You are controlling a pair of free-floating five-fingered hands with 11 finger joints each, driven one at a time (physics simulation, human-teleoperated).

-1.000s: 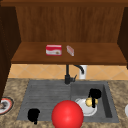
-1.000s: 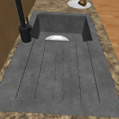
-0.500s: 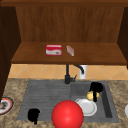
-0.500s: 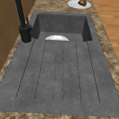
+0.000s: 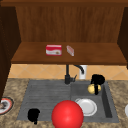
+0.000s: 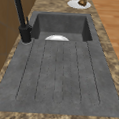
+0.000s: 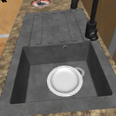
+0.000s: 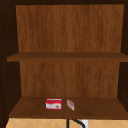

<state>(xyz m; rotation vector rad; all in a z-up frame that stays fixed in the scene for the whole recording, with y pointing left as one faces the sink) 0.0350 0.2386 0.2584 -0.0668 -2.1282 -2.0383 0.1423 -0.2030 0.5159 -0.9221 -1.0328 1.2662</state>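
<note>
In the front view my right hand [image 5: 97,79] hangs over the back right of the sink basin [image 5: 105,100], its fingers curled down round a small yellow round thing [image 5: 92,88]. A white plate [image 5: 87,106] lies on the basin floor below it; the same white plate [image 7: 65,80] sits in the middle of the basin in the right side view. My left hand [image 5: 33,114] floats low over the front left corner of the drainboard [image 5: 45,95]. A big red ball [image 5: 67,115] sits at the front centre, between the two hands.
A black faucet [image 5: 67,76] stands behind the sink. The shelf [image 5: 100,56] above carries a red box [image 5: 53,50] and a small pink box [image 5: 70,50]. A red-rimmed plate [image 5: 5,105] lies on the left counter. A plate with brown food [image 6: 79,3] sits on the far counter.
My right hand has risen toward the back of the basin, taking the yellow thing up with it. The left hand and the red ball have stayed put.
</note>
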